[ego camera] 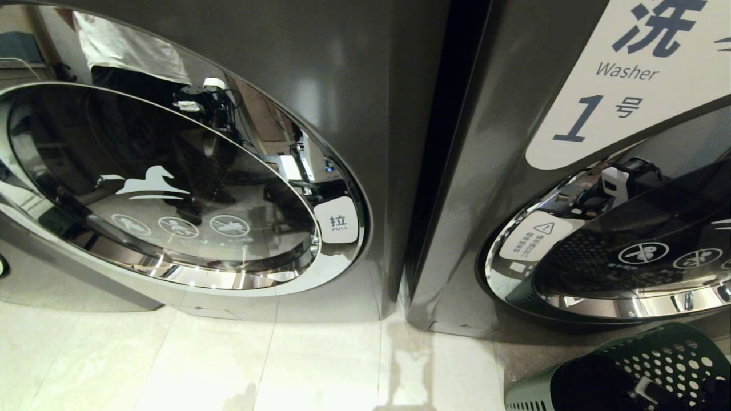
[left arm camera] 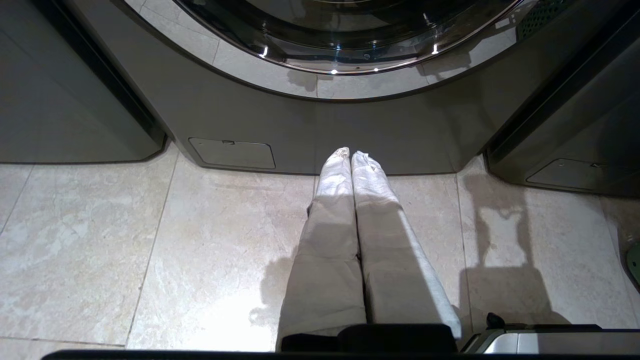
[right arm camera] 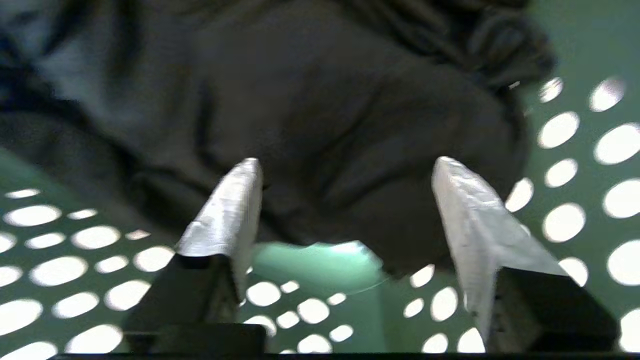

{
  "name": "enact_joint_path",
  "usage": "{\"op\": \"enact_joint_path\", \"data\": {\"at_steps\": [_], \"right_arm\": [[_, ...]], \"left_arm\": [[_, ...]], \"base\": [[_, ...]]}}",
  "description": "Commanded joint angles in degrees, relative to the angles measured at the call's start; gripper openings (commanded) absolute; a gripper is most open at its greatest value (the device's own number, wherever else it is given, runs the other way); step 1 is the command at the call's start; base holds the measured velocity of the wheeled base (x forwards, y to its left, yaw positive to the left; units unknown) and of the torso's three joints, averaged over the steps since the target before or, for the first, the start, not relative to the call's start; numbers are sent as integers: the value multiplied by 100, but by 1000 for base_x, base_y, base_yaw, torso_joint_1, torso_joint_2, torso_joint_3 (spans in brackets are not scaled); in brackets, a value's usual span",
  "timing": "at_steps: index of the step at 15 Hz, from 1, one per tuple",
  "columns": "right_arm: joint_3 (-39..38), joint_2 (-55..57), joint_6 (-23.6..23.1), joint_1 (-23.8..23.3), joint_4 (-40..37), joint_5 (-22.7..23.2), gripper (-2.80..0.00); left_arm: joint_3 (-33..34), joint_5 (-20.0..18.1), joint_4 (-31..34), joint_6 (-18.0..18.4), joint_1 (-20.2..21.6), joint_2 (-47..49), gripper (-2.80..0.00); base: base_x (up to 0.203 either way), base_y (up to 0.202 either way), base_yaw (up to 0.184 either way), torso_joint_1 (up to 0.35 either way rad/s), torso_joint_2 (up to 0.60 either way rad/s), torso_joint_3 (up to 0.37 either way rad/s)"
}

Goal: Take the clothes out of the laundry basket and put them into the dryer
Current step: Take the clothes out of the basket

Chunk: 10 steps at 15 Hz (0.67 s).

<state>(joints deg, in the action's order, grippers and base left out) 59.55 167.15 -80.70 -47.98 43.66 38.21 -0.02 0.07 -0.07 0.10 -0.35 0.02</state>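
**Reaching into the basket with fingers spread**

Reaching down inside the green laundry basket, the right gripper had its 2 white-padded fingers spread wide, with nothing between them. Dark grey clothes lay bunched in the basket just beyond the fingertips, and the fingers framed the heap without clearly touching it. Perforated green wall showed on both sides of the gripper.

From the head view, the basket stood on the pale tiled floor at the lower right, in front of the machine bearing the sign reading "Washer" and "1". Its round door was shut. To the left stood another machine whose round glass door was also shut, with a white pull tab at its edge.

The left gripper hung low over the floor tiles, facing the base of a machine, its 2 white fingers pressed together and holding nothing.
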Motion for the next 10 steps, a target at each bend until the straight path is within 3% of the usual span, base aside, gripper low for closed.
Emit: {"op": "enact_joint_path", "data": {"at_steps": [1, 4, 10], "right_arm": [[204, 204, -43, 77, 158, 28, 0], [489, 481, -35, 218, 513, 55, 0], [1171, 865, 212, 307, 452, 205, 0]], "left_arm": [[-6, 1, -1, -1, 0, -2, -280], [0, 1, -1, -1, 0, -2, -280], [-1, 1, -1, -1, 0, -2, -280]], "base": [[0, 0, 0, 0, 0, 0], [0, 0, 0, 0, 0, 0], [0, 0, 0, 0, 0, 0]]}}
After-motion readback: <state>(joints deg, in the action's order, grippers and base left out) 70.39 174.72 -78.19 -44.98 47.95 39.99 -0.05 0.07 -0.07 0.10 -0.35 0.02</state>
